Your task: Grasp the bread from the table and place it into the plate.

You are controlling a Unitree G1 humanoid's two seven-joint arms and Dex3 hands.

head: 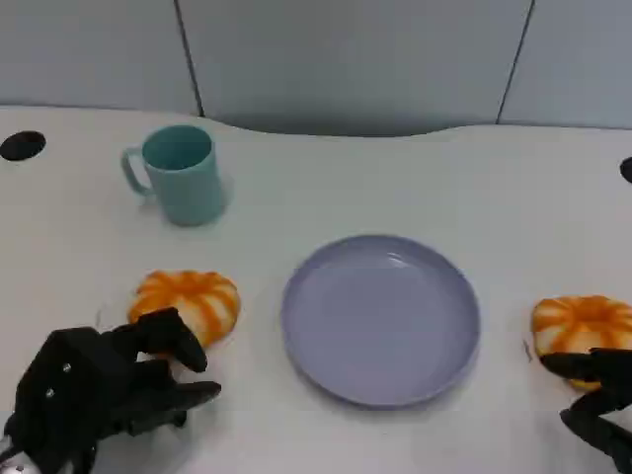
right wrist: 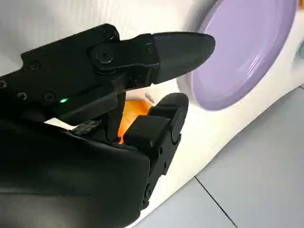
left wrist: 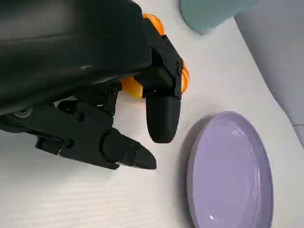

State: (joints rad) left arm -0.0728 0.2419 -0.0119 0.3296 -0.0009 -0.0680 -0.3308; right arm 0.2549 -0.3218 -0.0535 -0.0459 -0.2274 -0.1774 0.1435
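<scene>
Two orange-and-white striped breads lie on the white table, one bread (head: 188,301) left of the lilac plate (head: 380,321) and the other bread (head: 583,321) right of it. The plate holds nothing. My left hand (head: 104,390) sits just in front of the left bread (left wrist: 130,89), fingers apart, one fingertip (head: 178,336) at the bread's near edge. My right hand (head: 602,400) is at the lower right, its fingers spread over the near edge of the right bread (right wrist: 130,111). The left hand (left wrist: 95,95) and right hand (right wrist: 109,118) hold nothing. The plate (left wrist: 232,171) (right wrist: 247,52) lies beyond the fingers.
A teal mug (head: 183,173) (left wrist: 209,12) stands behind the left bread, handle to the left. Black round holes (head: 22,145) sit in the tabletop at the far left and far right. A grey wall runs behind the table's curved back edge.
</scene>
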